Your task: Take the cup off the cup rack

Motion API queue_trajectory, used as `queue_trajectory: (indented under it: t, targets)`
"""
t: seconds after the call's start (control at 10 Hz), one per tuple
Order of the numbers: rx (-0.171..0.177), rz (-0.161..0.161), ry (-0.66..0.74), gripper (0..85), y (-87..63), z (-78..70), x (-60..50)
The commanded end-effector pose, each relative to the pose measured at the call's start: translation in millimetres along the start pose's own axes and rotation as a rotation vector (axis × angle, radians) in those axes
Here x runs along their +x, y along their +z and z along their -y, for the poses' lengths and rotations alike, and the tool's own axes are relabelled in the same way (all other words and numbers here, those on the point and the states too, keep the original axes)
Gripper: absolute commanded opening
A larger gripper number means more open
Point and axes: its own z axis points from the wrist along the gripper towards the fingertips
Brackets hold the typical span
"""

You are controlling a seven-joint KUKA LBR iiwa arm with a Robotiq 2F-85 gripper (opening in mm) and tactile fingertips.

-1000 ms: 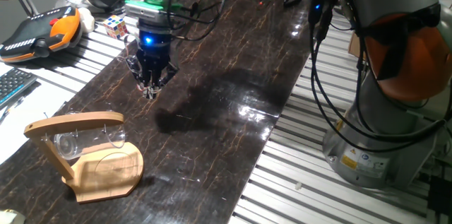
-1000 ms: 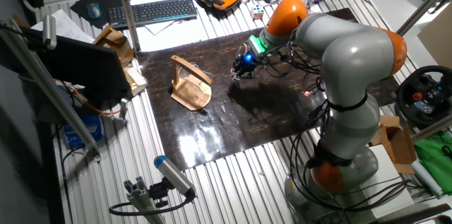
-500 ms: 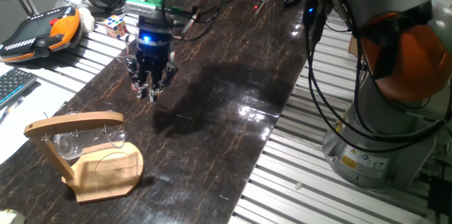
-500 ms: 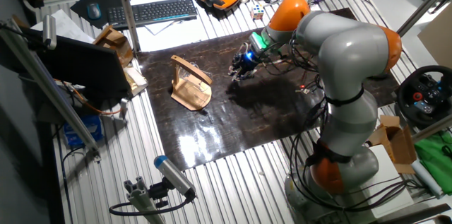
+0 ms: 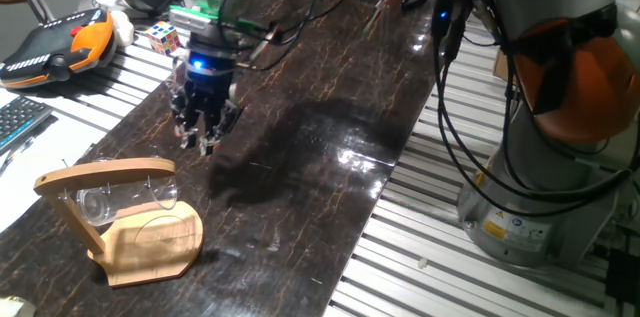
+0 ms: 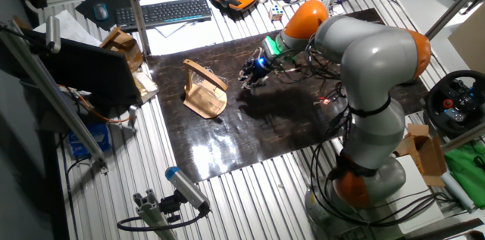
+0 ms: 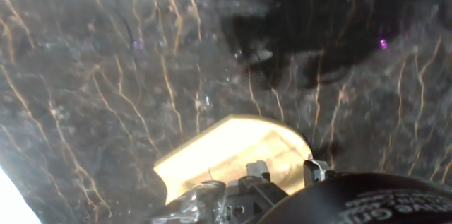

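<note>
The cup rack (image 5: 120, 222) is a light wooden stand at the near left of the dark mat. It also shows in the other fixed view (image 6: 204, 90). The cup (image 5: 98, 203), of clear glass, hangs under the rack's top bar. My gripper (image 5: 203, 143) hovers above the mat, up and to the right of the rack and apart from it, with its fingertips partly open and nothing in them. It also shows in the other fixed view (image 6: 246, 81). In the hand view the rack's wooden base (image 7: 233, 152) lies just ahead of the fingers; the cup is not clear there.
The dark marbled mat (image 5: 330, 107) covers the table. A Rubik's cube (image 5: 163, 36), an orange pendant (image 5: 55, 45) and a keyboard (image 5: 15, 122) lie at the far left. Cables (image 5: 450, 77) and the robot base (image 5: 545, 157) stand at the right.
My gripper has moved left and a little lower, closer to the rack. The rack and cup have not moved.
</note>
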Motion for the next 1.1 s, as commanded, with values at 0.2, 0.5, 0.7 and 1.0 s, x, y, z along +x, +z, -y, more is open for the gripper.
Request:
queue_trajectory:
  t: [0.2,0.5,0.7,1.0]
  targets:
    - [-0.010,0.025,0.036,35.3,11.7,0.6,26.2]
    - [-0.011,0.040,0.068,36.0,14.5,-7.5,40.0]
    - [-0.015,0.046,0.071,36.3,18.8,-7.0,42.5]
    - [-0.014,0.048,0.089,36.3,22.0,-8.0,45.2]
